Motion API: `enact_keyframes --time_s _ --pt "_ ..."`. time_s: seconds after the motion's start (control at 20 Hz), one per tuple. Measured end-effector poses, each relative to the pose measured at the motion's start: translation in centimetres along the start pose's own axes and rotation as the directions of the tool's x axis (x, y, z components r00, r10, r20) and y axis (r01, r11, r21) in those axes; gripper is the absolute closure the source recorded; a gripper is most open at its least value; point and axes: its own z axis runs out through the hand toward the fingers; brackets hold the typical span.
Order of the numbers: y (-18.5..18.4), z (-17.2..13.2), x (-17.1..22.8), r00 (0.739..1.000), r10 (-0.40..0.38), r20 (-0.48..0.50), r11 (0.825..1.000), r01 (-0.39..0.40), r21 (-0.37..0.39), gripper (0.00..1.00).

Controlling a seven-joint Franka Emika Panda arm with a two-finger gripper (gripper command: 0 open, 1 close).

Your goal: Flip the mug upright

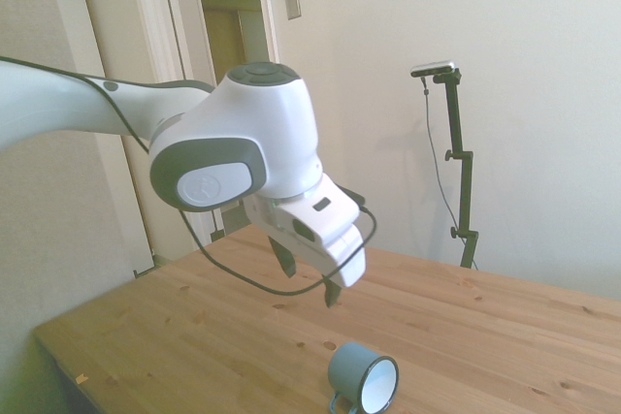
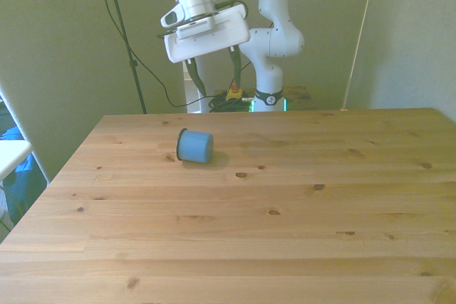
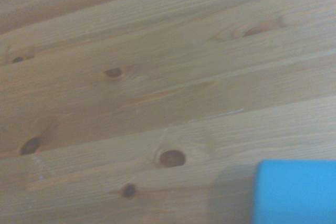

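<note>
Approach phase: mug [image 1: 364, 376] lies on its side, low centre of the side view.
Gripper [image 1: 309, 281] hovers above, fingers spread and empty; next, descend over the bench [image 2: 285, 204] and pinch the rim.

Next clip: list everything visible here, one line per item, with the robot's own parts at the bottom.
mug: one, light blue with a white inside, lying on its side on the table, toward the front view's left.
table: one, light wood with dark knots, filling the lower part of each view.
doorway: one, white frame, behind the arm in the side view.
arm: one, white and grey, above the table.
end effector: one, dark fingers apart, empty, raised above the mug.
</note>
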Motion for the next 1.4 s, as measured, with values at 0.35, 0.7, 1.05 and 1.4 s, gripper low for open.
enact_keyframes --time_s 0.35,0.7,1.05,1.4 --pt "5.8 2.4 6.6 0.998 0.065 0.015 0.998 -0.065 -0.014 0.00" --pt "6.7 5.2 8.2 0.995 0.069 0.075 0.998 -0.069 -0.005 0.00" --pt "7.1 7.3 10.0 0.982 0.065 0.176 0.998 -0.067 0.006 0.00" --pt "6.2 10.4 9.5 0.961 0.042 0.272 0.999 -0.048 0.015 0.00"
